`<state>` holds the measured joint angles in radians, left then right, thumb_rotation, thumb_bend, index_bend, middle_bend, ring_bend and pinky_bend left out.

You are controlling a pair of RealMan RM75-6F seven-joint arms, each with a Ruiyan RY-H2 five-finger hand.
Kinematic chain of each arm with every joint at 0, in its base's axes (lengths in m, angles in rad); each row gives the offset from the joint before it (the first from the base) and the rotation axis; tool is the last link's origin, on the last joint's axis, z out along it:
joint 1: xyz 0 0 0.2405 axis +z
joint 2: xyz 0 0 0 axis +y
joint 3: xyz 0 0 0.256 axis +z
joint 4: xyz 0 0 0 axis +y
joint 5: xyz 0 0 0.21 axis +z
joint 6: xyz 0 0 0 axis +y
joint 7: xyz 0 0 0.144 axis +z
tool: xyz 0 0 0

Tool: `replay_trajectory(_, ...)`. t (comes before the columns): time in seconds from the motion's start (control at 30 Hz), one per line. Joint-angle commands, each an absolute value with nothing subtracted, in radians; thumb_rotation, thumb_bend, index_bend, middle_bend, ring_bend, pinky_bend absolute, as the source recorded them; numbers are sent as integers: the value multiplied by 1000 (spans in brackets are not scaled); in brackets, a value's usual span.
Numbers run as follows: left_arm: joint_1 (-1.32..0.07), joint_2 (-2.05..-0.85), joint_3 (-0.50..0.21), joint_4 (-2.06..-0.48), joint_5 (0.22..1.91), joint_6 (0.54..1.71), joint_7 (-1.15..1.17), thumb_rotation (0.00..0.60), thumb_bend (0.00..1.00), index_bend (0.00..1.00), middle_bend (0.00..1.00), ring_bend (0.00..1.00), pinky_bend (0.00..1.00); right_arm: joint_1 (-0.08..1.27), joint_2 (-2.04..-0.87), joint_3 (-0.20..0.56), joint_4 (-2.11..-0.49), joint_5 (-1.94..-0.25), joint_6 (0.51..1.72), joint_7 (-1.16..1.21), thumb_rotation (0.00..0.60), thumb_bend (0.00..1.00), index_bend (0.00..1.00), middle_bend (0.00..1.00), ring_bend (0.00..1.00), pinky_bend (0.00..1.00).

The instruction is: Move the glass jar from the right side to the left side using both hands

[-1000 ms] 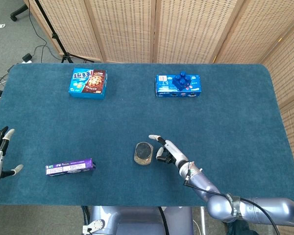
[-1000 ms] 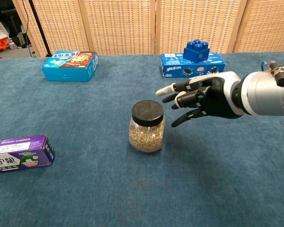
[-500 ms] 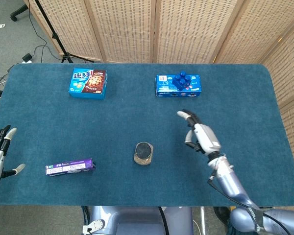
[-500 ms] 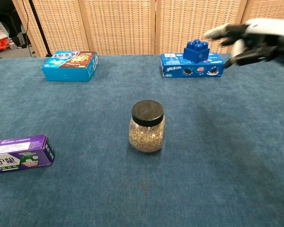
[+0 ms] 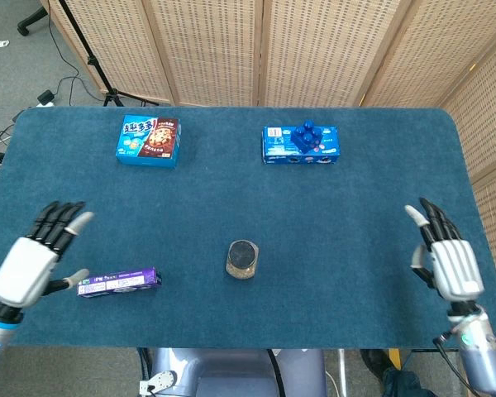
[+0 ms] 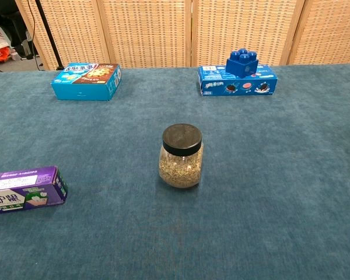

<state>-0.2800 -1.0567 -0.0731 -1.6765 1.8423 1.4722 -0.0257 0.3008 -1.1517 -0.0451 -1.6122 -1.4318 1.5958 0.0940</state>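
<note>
The glass jar (image 5: 242,260) stands upright near the middle of the blue counter (image 5: 231,190), a little toward the near edge, its black lid (image 6: 182,139) on and a pale grainy filling showing through the glass in the chest view. Neither hand touches it. The right hand (image 5: 448,258) hovers at about three o'clock from the jar, well apart from it near the counter's right edge, released with fingers spread and nothing in it. The left hand (image 5: 35,260) is at about nine o'clock from the jar, near the left edge, likewise released with fingers apart and holding nothing; it is just beside the left end of a purple box (image 5: 118,283), though contact cannot be told. The purple box lies flat at roughly eight o'clock from the jar. At about eleven o'clock, toward the far edge, rests a blue cookie box (image 5: 149,139). At about one o'clock lies a blue biscuit box (image 5: 301,147) with a blue toy brick (image 6: 242,62) on top of it. Wicker screens (image 5: 264,50) stand behind the counter. Neither hand appears in the chest view.
</note>
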Motion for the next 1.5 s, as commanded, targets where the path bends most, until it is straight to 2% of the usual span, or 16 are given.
replay_trajectory(0.03, -386, -1010, -74, -1771, 1916, 1344, 35, 600, 477, 8, 0, 0, 0, 263, -1126, -62, -1618, -1449, 1595, 96, 600, 889, 107, 0, 0, 90)
replay_trajectory(0.17, -485, -993, -93, -1864, 1920, 1197, 78, 600, 825, 56, 0, 0, 0, 233, -1144, -30, -1591, -1428, 1624, 67, 600, 943, 106, 0, 0, 85)
replay_trajectory(0.23, -514, -994, -107, -1889, 1908, 1154, 104, 600, 953, 87, 0, 0, 0, 226, -1156, -14, -1573, -1415, 1631, 61, 600, 971, 106, 0, 0, 85)
replay_trajectory(0.3, -549, -1003, -126, -1915, 1888, 1100, 144, 600, 1000, 123, 0, 0, 0, 219, -1174, 6, -1545, -1399, 1636, 61, 600, 981, 106, 0, 0, 76)
replay_trajectory(0.4, -604, -1032, -152, -1943, 1849, 1012, 211, 600, 1000, 185, 0, 0, 0, 211, -1204, 31, -1492, -1379, 1633, 75, 600, 980, 106, 0, 0, 16)
replay_trajectory(0.47, -644, -1066, -168, -1947, 1821, 951, 264, 600, 1000, 219, 0, 0, 0, 209, -1219, 40, -1457, -1375, 1618, 87, 600, 925, 103, 0, 0, 0)
replay_trajectory(0.57, -716, -1149, -191, -1921, 1779, 858, 353, 600, 1000, 246, 0, 0, 0, 208, -1238, 55, -1406, -1393, 1619, 94, 600, 666, 88, 0, 0, 0)
replay_trajectory(0.63, -752, -1198, -199, -1901, 1753, 815, 383, 600, 1000, 274, 0, 0, 0, 205, -1242, 61, -1394, -1400, 1619, 103, 600, 355, 53, 0, 0, 0)
replay_trajectory(0.7, -795, -1251, -211, -1874, 1722, 768, 421, 600, 1000, 300, 7, 0, 0, 200, -1239, 63, -1392, -1407, 1610, 116, 600, 117, 26, 0, 0, 0)
replay_trajectory(0.73, -812, -1275, -216, -1861, 1712, 753, 437, 600, 1000, 309, 18, 0, 0, 198, -1235, 62, -1394, -1411, 1606, 119, 600, 35, 16, 0, 0, 0)
replay_trajectory(0.77, -836, -1305, -222, -1843, 1698, 732, 456, 600, 1000, 313, 32, 0, 0, 195, -1229, 61, -1397, -1415, 1602, 119, 600, 7, 12, 0, 0, 0)
replay_trajectory(0.93, -953, -1459, -252, -1732, 1641, 642, 522, 600, 1000, 325, 74, 11, 0, 185, -1207, 64, -1421, -1426, 1581, 132, 600, 0, 3, 0, 0, 0)
replay_trajectory(1.07, -1002, -1521, -247, -1670, 1600, 607, 546, 600, 1000, 349, 95, 32, 0, 181, -1200, 73, -1430, -1422, 1565, 135, 600, 0, 3, 0, 0, 0)
replay_trajectory(1.3, -1052, -1576, -220, -1600, 1550, 576, 566, 600, 1000, 398, 127, 62, 14, 173, -1191, 92, -1438, -1415, 1546, 151, 600, 0, 3, 0, 0, 0)
replay_trajectory(1.5, -1075, -1597, -185, -1555, 1523, 566, 582, 600, 1000, 482, 186, 104, 86, 168, -1186, 106, -1440, -1407, 1530, 169, 600, 0, 4, 0, 0, 0)
